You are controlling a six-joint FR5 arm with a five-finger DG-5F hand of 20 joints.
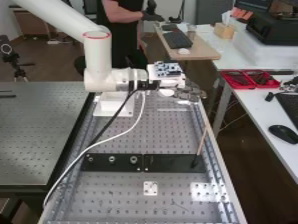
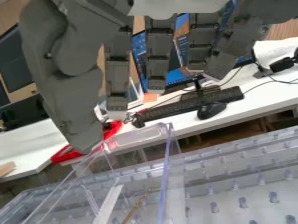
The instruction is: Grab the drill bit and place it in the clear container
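Confirm the target first. A slender gold-brown piece, judged to be the drill bit [image 2: 135, 207], is seen through the transparent wall of the clear container [image 2: 164, 165]; you cannot tell whether it lies inside or beyond that wall. Do not confuse it with the slim brown rod [image 1: 201, 140], which leans upright at the black plate [image 1: 176, 163] on the perforated table [image 1: 120, 192].

The hand [image 1: 193, 92] is over the table's far part. Its fingers [image 2: 158, 60] reach out nearly level, wide of the thumb [image 2: 63, 85], with nothing held.

Handling: treat the bit as heavy for its bulk, rigid and hard. Expect a smooth, narrow shank to roll or slip under an off-centre pinch. Flutes, if present, give better friction but may have sharp edges; a thin bit can snap under side load.

Grip point: pinch across the shank near mid-length, with the pads square to its axis. Keep clear of the tip. Treat the container as stiff, brittle plastic, light enough to slide or tip; do not press on its walls.
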